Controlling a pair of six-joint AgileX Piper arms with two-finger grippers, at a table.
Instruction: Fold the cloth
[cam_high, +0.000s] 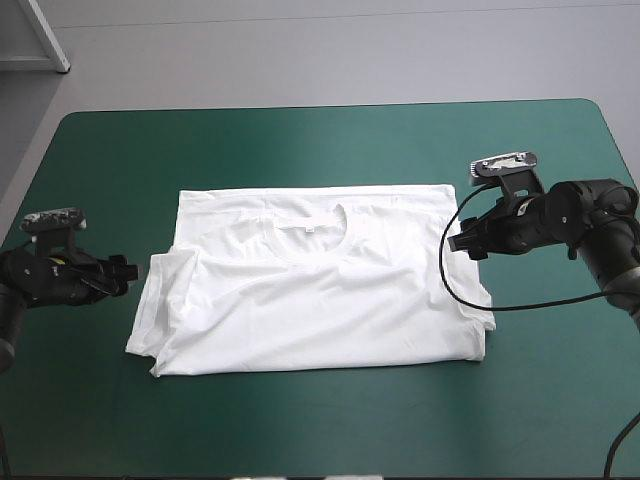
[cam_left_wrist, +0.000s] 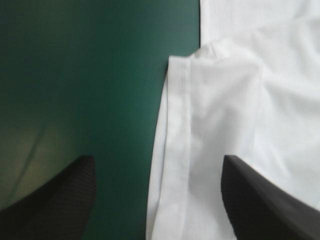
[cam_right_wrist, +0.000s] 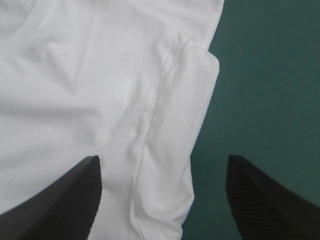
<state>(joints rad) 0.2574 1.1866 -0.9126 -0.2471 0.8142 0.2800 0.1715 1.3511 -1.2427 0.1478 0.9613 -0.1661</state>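
The white T-shirt (cam_high: 315, 285) lies spread flat in the middle of the teal-green table, its neckline toward the far edge. My left gripper (cam_high: 122, 273) hovers just off the shirt's left sleeve, open. In the left wrist view the sleeve hem (cam_left_wrist: 177, 150) runs between my fingers (cam_left_wrist: 65, 200), nothing held. My right gripper (cam_high: 462, 238) stands open over the shirt's right sleeve. The right wrist view shows that sleeve (cam_right_wrist: 175, 150) and its edge between the spread fingers (cam_right_wrist: 260, 200), with the collar (cam_right_wrist: 20, 27) farther ahead.
Bare teal-green cover (cam_high: 300, 140) surrounds the shirt on all sides. A white table leg or frame (cam_high: 45, 35) stands beyond the far left corner.
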